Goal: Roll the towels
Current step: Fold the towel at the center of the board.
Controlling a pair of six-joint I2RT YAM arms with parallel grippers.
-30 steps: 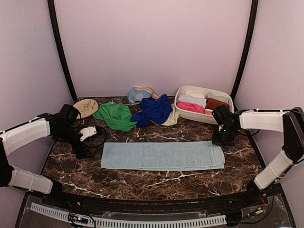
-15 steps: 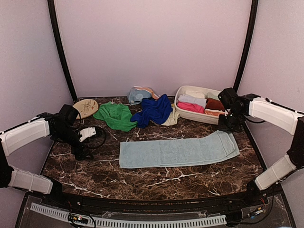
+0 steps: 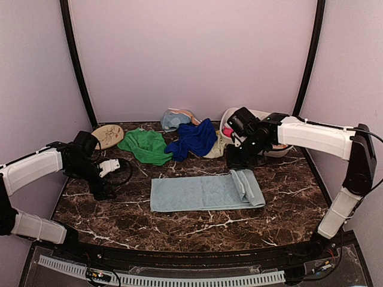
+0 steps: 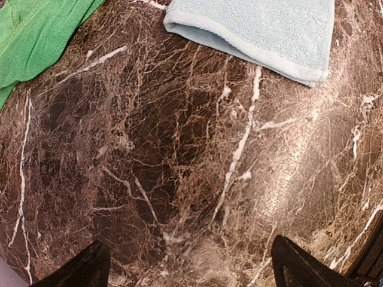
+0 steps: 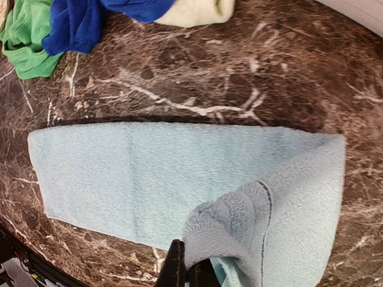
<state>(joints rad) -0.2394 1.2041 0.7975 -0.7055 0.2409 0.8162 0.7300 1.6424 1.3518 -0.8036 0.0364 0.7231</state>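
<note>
The light blue towel (image 3: 200, 192) lies flat in the middle of the marble table (image 3: 179, 233), seen from above, with its long axis running left to right across the front of both arms. Its right end is doubled over onto itself in a short fold. The right gripper (image 3: 237, 160) sits at that folded end, so it is plainly the nearer arm. The left gripper (image 3: 105, 191) hangs off the towel's left end, apart from it. Behind, near the back wall, a green towel (image 3: 143, 146) and a royal blue towel (image 3: 191, 139) lie loosely heaped. In the left wrist view, the left gripper (image 4: 191, 276) has its fingers spread wide over bare marble with nothing between them. The light blue towel's (image 4: 257, 30) hemmed end lies ahead of it at the top of the picture, and the green towel (image 4: 36, 36) shows in the corner. In the right wrist view, the right gripper (image 5: 185, 269) has its fingers pressed together, pinching the lifted corner of the folded end. The rest of the light blue towel (image 5: 143, 173) stretches away from it toward the far short edge. I'd judge the roll has to travel along that length, away from the right arm and toward the left one, which waits empty at the far end.
</note>
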